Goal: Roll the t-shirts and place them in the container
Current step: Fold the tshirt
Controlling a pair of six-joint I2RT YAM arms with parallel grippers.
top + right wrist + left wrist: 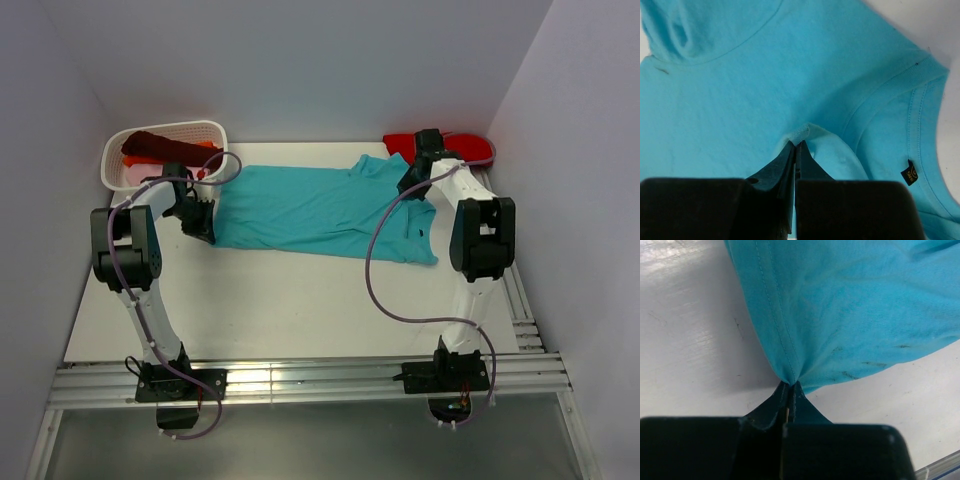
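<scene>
Pinching the teal t-shirt (320, 210) at both ends now. Clamped hard on a bunched fold of hem (775, 305) with the left gripper (790, 389), and straight ahead of the tips, a broad fan of cloth. Clamped likewise with the right gripper (796, 146), nipping a small tuck of fabric, with the collar (922, 115) and its little label (910, 175) just off to the tips' right.

Looks like a straightening pull or first fold before any rolling. Best done by lifting both pinches together, keeping the stretch between them taut, then laying it down flat, no wrinkles. Worth watching that thin right-hand tuck: liable to slip under a sharp tug.

Tight at the back. White basket (215, 128) with a maroon t-shirt (150, 145) close behind the left gripper, red t-shirt (470, 145) just behind the right one, walls near both. Plenty of bare table (300, 310) on the near side of both grippers for drawing the cloth closer.
</scene>
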